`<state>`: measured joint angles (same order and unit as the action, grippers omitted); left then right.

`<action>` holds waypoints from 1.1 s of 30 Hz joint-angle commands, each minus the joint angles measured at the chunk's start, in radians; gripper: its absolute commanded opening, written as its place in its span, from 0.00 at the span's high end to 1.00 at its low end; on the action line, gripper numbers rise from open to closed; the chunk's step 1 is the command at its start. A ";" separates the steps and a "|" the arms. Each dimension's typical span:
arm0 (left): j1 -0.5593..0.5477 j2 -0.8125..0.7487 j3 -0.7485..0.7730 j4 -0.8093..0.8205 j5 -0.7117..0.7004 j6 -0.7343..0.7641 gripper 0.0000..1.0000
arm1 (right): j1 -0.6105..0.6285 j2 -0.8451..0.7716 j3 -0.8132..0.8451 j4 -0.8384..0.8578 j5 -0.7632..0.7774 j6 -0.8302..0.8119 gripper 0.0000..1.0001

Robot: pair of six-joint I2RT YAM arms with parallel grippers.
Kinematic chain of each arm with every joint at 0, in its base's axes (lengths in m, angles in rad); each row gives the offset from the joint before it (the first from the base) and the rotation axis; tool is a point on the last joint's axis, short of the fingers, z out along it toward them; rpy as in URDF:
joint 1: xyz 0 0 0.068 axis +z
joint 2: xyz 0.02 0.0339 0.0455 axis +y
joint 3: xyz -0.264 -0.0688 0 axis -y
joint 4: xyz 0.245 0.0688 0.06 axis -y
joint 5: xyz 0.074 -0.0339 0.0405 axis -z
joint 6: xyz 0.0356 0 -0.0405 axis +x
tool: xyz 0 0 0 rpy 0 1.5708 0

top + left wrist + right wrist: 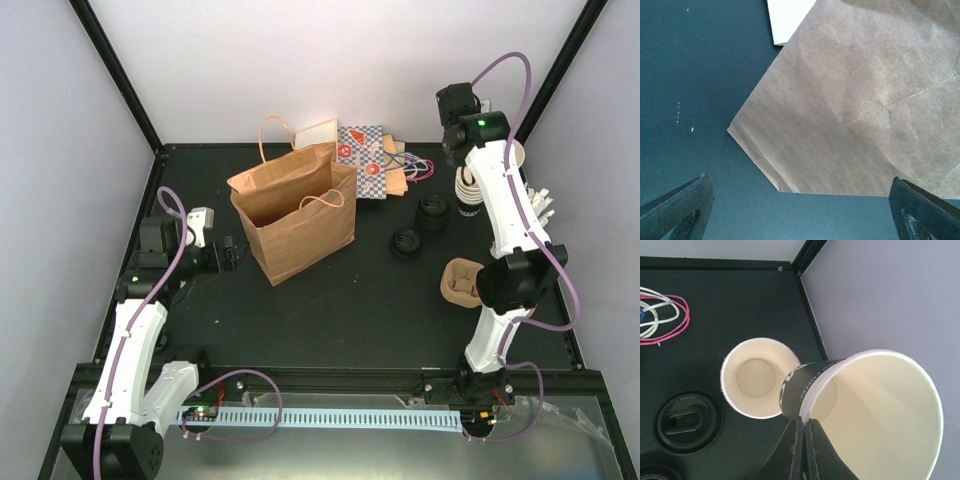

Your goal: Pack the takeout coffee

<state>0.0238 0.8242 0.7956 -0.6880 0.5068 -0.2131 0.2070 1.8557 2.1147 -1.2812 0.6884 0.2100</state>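
No lidded cup shows. My right gripper (804,419) is shut on the rim of an open cream paper cup (890,410) with a dark band at its base. It holds the cup tilted, just above and right of a stack of open cups (755,385). In the top view the held cup (518,153) peeks out behind the right arm at the back right, with the stack (467,187) beside it. Two piles of black lids (433,212) (407,243) lie on the table. My left gripper (799,200) is open and empty, facing the base of the standing brown paper bag (865,100) (295,215).
A cardboard cup carrier (462,280) lies by the right arm. Patterned bags (365,160) and a white bag (318,132) lie behind the brown one. Coloured cords (662,315) lie near the back. A pile of lids sits left of the stack. The corner walls are close.
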 commanded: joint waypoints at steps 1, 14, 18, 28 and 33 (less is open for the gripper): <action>-0.007 -0.016 0.002 0.001 -0.011 0.011 0.02 | -0.006 0.063 -0.006 0.047 -0.016 -0.023 0.99; -0.008 -0.013 0.002 0.004 -0.018 0.011 0.01 | -0.033 0.175 0.104 0.025 0.006 -0.031 0.99; -0.008 -0.012 0.002 0.003 -0.020 0.011 0.01 | -0.032 0.169 0.112 0.019 -0.005 -0.030 0.99; -0.008 -0.011 0.001 0.005 -0.017 0.011 0.01 | -0.032 0.142 0.104 0.018 0.022 -0.047 0.99; -0.008 -0.012 0.002 0.003 -0.018 0.011 0.01 | -0.032 0.136 0.109 0.007 0.047 -0.047 0.99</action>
<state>0.0216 0.8242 0.7940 -0.6880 0.4973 -0.2131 0.1726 2.0140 2.2036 -1.2625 0.7059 0.1730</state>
